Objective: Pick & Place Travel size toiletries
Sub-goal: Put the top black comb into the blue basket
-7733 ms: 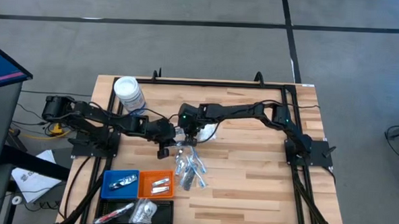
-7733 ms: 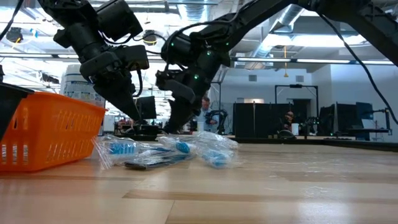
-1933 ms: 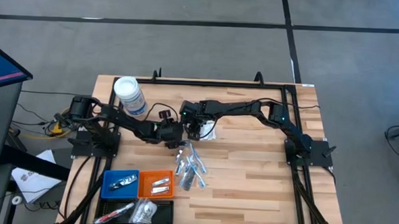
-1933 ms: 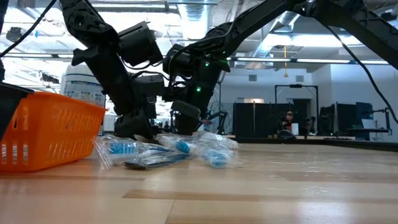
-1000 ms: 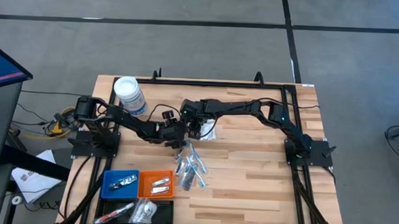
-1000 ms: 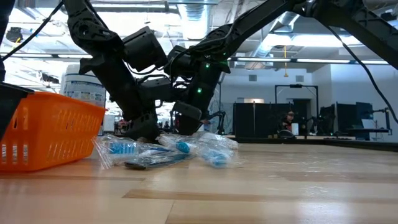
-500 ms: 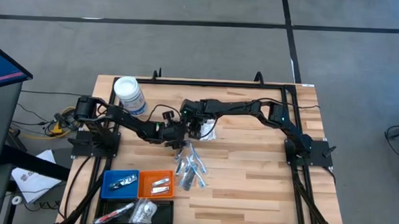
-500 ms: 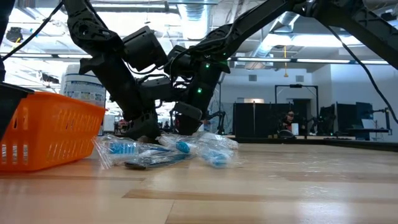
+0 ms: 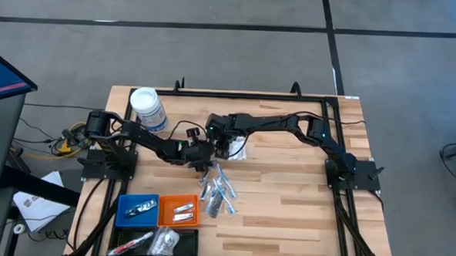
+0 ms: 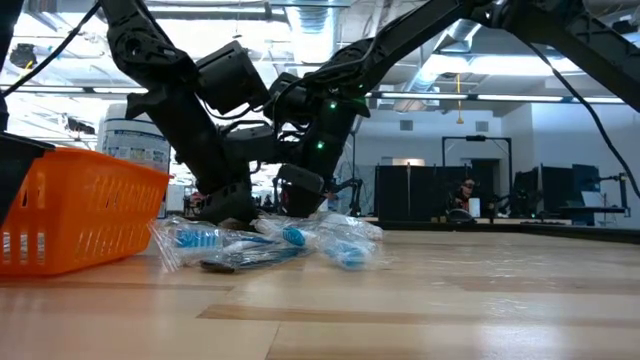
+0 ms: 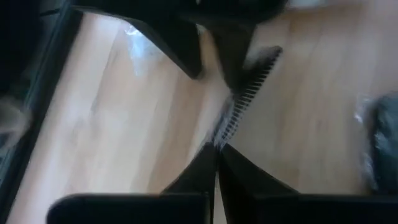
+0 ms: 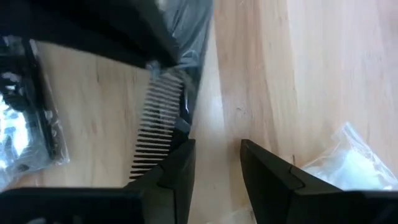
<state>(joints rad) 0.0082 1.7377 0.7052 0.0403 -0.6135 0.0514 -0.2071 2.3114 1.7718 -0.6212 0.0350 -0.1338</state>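
1. The white-lidded clear jar point(image 9: 147, 109) is standing at ten o'clock on the wooden slatted table point(image 9: 286, 215).
2. The pile of clear-wrapped toiletries point(image 9: 217, 191) is lying at the centre.
3. The three square trays point(image 9: 157, 223) are sitting at seven o'clock.
4. Both grippers, left point(image 9: 204, 159) and right point(image 9: 225, 149), are meeting just at twelve o'clock of the pile.
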